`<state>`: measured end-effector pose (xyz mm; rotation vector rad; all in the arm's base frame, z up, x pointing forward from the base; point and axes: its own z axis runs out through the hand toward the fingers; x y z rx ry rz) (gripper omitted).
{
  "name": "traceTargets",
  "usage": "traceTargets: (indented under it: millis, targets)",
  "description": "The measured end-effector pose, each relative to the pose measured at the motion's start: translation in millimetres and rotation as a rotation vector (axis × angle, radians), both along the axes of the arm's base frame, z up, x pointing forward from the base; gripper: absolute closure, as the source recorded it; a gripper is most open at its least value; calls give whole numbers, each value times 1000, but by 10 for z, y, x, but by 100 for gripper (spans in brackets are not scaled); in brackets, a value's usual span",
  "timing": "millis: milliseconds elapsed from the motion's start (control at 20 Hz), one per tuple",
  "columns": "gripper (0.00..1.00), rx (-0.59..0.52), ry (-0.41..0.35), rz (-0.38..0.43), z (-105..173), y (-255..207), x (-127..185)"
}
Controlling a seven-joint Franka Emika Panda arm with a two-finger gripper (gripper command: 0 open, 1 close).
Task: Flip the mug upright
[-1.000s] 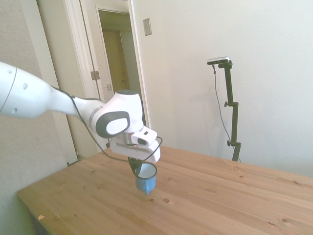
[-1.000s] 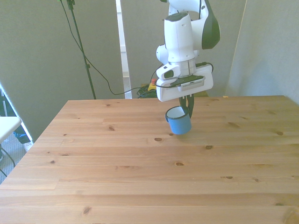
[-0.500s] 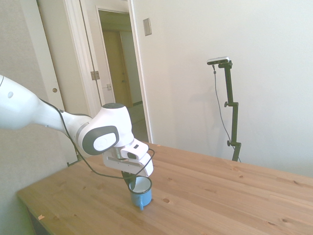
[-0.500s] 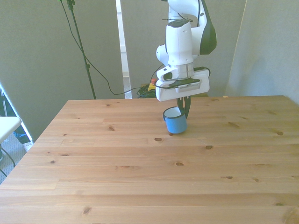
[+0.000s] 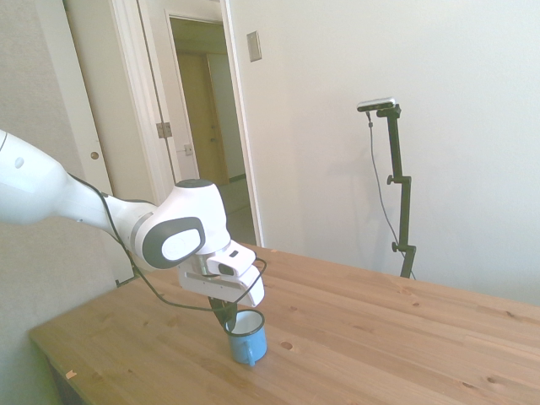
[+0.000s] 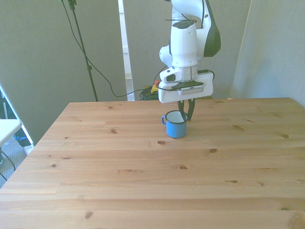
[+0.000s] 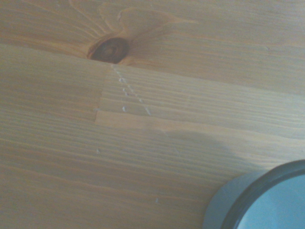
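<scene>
Pale walls and a doorway back the wooden surface [image 6: 143, 181]. Gripper [image 6: 186, 113] sits low at the mug [image 6: 175, 125] — upright near the far edge — fingers seemingly pinching its rim. Placement step; next, release and lift clear.

We find no legible text, label, brand, number or sign on any surface in the side, front or wrist views
</scene>
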<state>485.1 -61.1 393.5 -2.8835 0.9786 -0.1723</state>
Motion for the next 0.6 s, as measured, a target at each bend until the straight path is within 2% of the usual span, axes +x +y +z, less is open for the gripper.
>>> traceTargets:
  millis: [250, 400, 600]
  targets:
    - [0, -22, -29, -8, 166, -26, -28]
    - [0, -22, -57, -3, 449, 34, -113]
    - [0, -6, -39, -15, 815, 214, -299]
